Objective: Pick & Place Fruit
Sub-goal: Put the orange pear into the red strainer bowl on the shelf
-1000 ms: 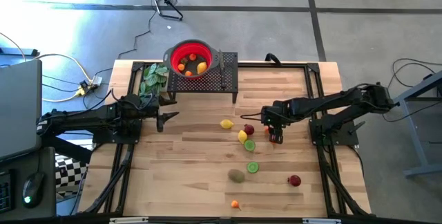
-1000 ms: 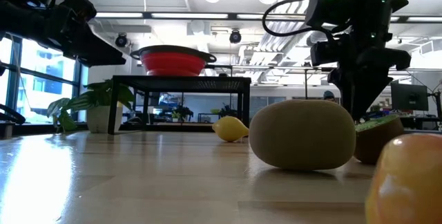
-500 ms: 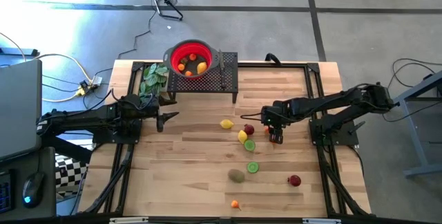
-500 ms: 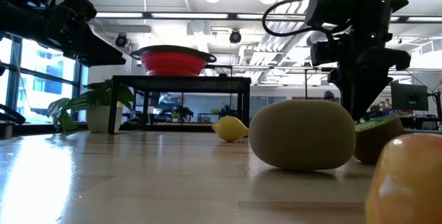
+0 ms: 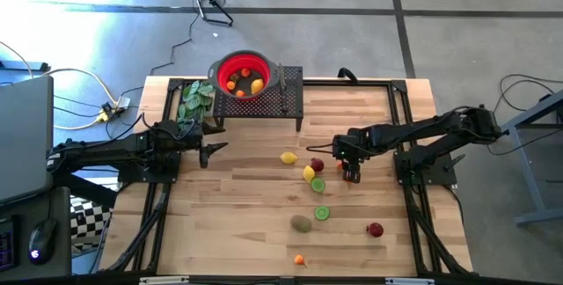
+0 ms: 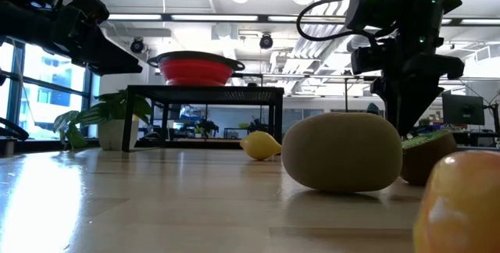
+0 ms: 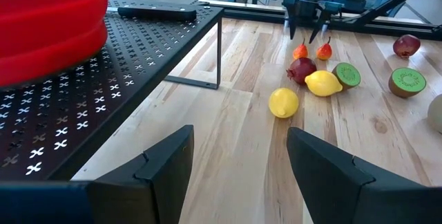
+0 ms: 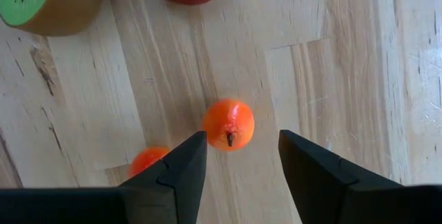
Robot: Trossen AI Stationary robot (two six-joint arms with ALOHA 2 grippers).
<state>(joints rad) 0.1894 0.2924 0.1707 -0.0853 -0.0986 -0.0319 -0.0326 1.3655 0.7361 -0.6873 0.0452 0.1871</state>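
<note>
Toy fruit lies on the wooden table (image 5: 237,197): two lemons (image 5: 288,157) (image 5: 309,173), a dark red piece (image 5: 317,164), two green kiwi halves (image 5: 318,185) (image 5: 322,213), a brown kiwi (image 5: 302,223), a red piece (image 5: 376,230) and a small orange one (image 5: 299,259). My right gripper (image 8: 242,141) points down, open, just above two small orange fruits (image 8: 228,124) (image 8: 148,158), touching neither. My left gripper (image 7: 238,141) waits open near the table's left side, beside the black stand (image 5: 286,91). A red bowl (image 5: 239,76) on the stand holds several fruits.
A green leafy bunch (image 5: 195,100) sits left of the stand. A slim dark knife (image 7: 155,13) lies on the stand's perforated top. Black frame rails (image 5: 405,127) run along the table's sides. Bare wood lies between the left arm and the fruit cluster.
</note>
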